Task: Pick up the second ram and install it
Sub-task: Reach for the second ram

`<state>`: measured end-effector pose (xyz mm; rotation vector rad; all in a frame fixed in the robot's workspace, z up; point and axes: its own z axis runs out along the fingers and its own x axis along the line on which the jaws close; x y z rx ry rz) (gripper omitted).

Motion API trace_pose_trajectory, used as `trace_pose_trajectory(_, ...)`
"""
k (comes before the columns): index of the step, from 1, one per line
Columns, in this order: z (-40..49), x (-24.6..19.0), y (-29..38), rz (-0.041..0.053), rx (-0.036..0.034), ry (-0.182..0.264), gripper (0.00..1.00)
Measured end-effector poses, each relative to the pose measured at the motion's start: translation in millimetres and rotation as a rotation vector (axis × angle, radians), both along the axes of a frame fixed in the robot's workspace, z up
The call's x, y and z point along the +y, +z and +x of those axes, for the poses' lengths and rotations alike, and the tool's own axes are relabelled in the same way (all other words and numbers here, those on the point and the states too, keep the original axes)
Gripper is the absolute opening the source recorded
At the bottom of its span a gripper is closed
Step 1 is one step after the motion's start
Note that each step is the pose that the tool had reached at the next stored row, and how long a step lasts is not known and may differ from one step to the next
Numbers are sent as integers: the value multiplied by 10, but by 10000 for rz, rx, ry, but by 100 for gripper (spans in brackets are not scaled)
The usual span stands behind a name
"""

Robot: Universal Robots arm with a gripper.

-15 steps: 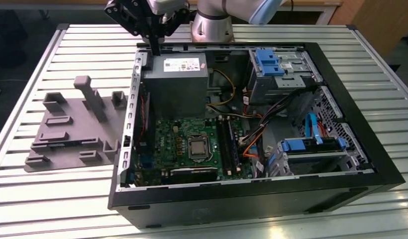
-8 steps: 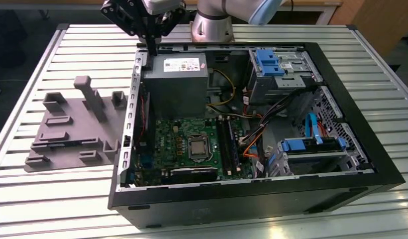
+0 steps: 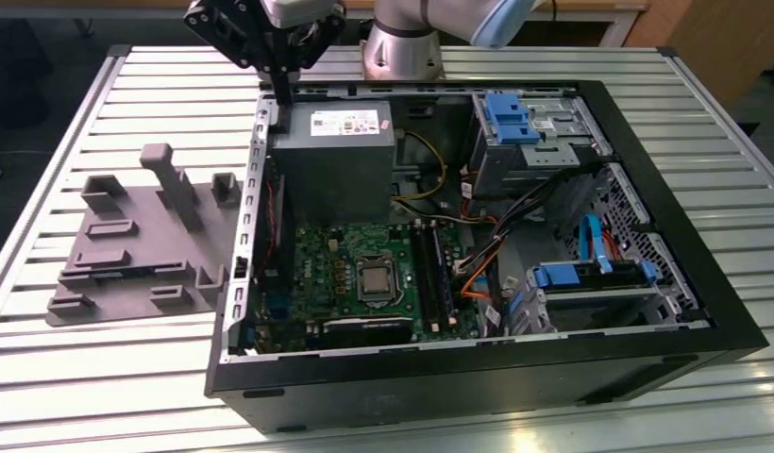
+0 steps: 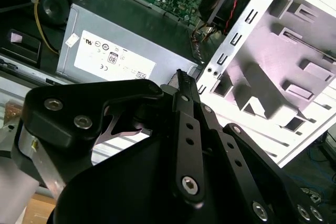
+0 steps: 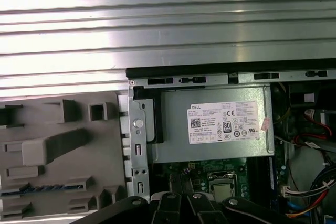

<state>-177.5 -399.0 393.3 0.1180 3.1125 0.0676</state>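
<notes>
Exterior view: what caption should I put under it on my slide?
End effector hovers above the power supply corner of an open computer case, gray parts tray beside it on the slatted table.

White label [image 5: 224, 123] on power supply [image 5: 210, 153]

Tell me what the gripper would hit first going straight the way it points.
Probably the grey power supply, near its corner by the case wall; depth is unclear, so the gripper might meet that wall instead.
</notes>
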Motion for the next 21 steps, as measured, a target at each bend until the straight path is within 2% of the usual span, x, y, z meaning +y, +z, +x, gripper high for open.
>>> trace_pose_trajectory(21,-170,0,0,0,0,0,11)
